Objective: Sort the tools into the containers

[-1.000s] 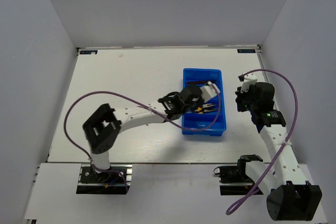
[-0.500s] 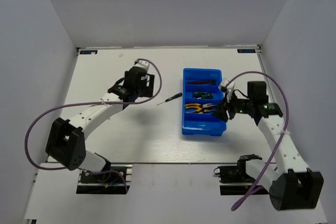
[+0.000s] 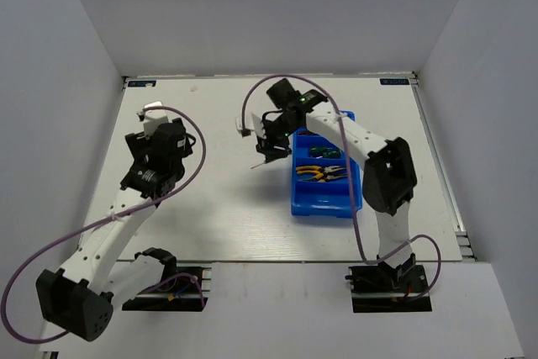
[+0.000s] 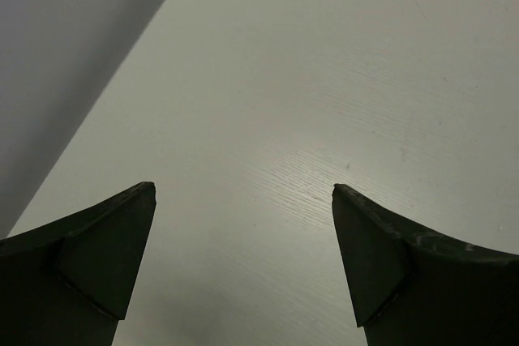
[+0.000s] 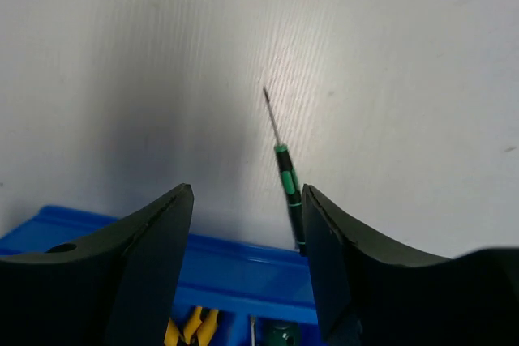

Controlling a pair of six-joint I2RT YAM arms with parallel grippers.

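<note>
A slim dark-green tool (image 5: 285,176) lies on the white table just outside the blue tray (image 3: 326,206), thin tip pointing away. My right gripper (image 5: 246,192) hangs open above it, the handle close to the right finger and not gripped. From above, that gripper (image 3: 274,142) covers most of the tool (image 3: 258,163). In the tray (image 5: 219,253) lie yellow-handled pliers (image 3: 324,174) and green-handled screwdrivers (image 3: 319,151); my right arm hides the far compartment. My left gripper (image 4: 243,188) is open over bare table, far left (image 3: 158,142).
White walls close in the table on the left, back and right. My right arm (image 3: 353,136) stretches across the tray's far end. The left wall's shadow falls beside my left gripper.
My left arm has swung away from the tray to the far left. My right arm has crossed the tray to the slim tool. Both grippers have opened.
</note>
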